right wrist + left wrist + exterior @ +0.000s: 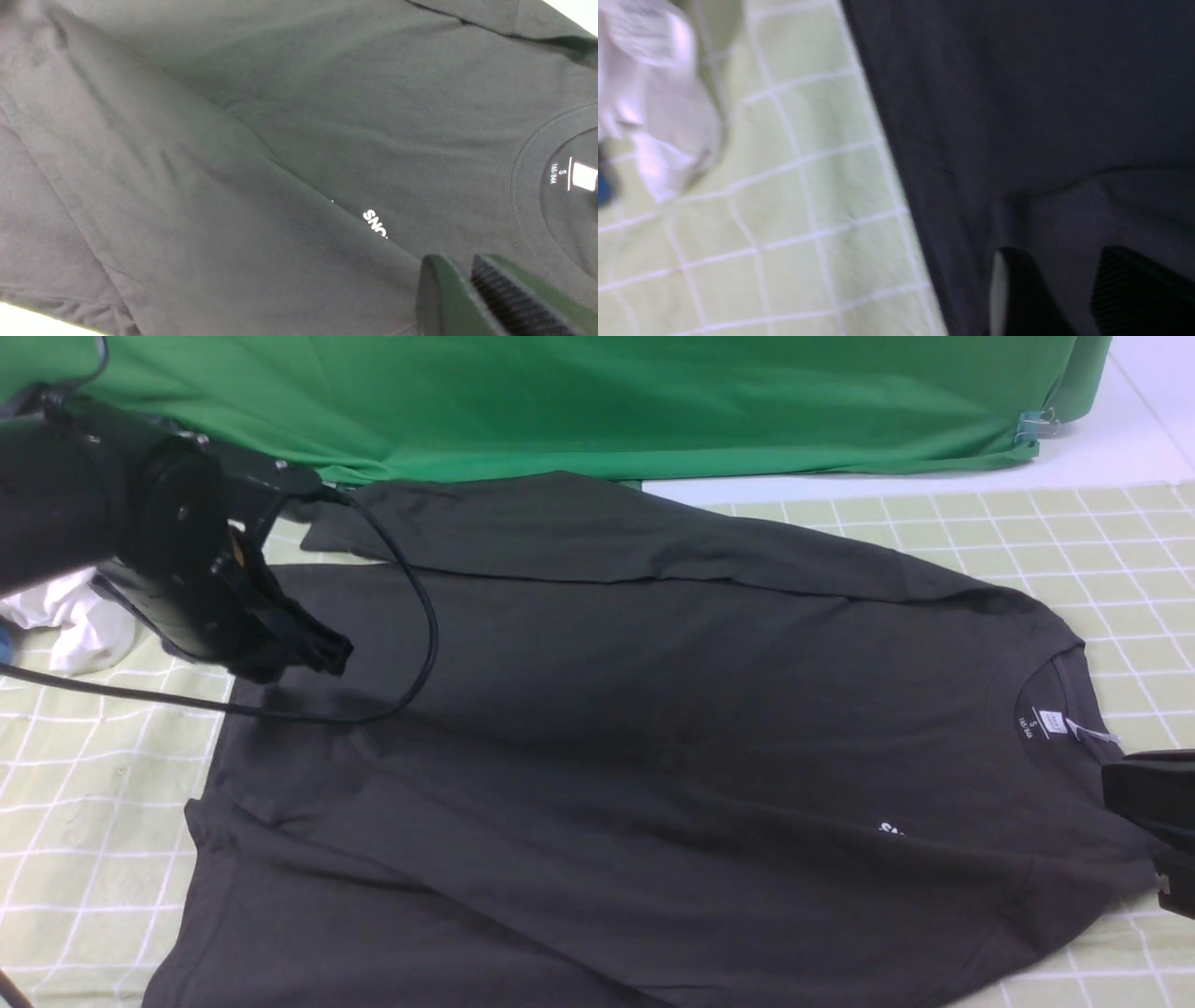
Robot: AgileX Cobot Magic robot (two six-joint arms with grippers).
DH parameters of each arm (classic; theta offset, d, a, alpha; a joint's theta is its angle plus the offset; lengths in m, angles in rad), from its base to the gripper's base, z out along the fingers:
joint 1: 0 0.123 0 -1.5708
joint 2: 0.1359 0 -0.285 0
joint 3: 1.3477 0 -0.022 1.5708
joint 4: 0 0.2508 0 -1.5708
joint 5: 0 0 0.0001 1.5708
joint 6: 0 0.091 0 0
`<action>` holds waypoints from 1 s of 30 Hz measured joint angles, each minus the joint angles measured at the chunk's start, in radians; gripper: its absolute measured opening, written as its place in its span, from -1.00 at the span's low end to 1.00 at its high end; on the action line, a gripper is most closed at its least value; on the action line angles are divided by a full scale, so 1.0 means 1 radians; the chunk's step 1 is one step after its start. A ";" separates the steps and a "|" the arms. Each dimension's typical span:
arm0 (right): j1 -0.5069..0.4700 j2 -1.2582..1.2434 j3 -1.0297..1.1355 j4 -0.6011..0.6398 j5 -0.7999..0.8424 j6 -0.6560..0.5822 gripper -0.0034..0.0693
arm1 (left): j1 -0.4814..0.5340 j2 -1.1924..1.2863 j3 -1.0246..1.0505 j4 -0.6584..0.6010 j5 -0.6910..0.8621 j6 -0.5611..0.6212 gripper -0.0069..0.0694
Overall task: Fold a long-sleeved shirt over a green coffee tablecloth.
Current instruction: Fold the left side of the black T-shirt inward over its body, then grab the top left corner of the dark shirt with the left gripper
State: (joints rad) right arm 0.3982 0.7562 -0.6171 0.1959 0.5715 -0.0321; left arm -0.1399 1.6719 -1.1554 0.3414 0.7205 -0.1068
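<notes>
The charcoal long-sleeved shirt (653, 709) lies flat on the pale green grid tablecloth (1027, 532), collar to the right and hem to the left. The far sleeve lies along the back edge, and the near one, laid across the body, hides all but the first white letters of the print (375, 223). My left gripper (322, 653) hovers over the shirt near its hem side. In the left wrist view it (1062, 254) stands open, with only shirt cloth (1041, 93) showing between the fingers. My right gripper (1153, 803) sits at the right edge below the collar. Its fingers (460, 266) are shut on nothing, well above the fabric.
A plain deep-green cloth (560, 401) hangs along the back, clipped (1036, 427) at its right end. A crumpled white garment (65, 616) lies on the tablecloth at the far left, behind my left arm. A black cable (425, 607) loops from that arm over the shirt.
</notes>
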 joint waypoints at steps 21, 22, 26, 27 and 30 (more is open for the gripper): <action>0.000 0.000 0.000 0.019 0.045 0.000 -0.58 | 0.154 0.535 -0.718 -0.286 -0.011 -0.117 0.55; 0.000 0.000 0.000 0.020 0.050 0.000 -0.57 | 0.154 0.552 -0.741 -0.286 -0.004 -0.117 0.55; 0.000 0.000 0.000 0.021 0.067 0.000 -0.56 | 0.165 0.700 -0.950 -0.283 0.033 -0.119 0.55; 0.000 0.000 0.000 0.022 0.072 0.000 -0.56 | 0.166 0.722 -0.980 -0.283 0.038 -0.121 0.55; 0.000 0.000 0.000 0.022 0.083 0.000 -0.55 | 0.171 0.787 -1.060 -0.289 0.051 -0.123 0.56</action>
State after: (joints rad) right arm 0.3982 0.7562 -0.6171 0.2184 0.6541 -0.0321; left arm 0.0311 2.4589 -2.2155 0.0528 0.7713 -0.2300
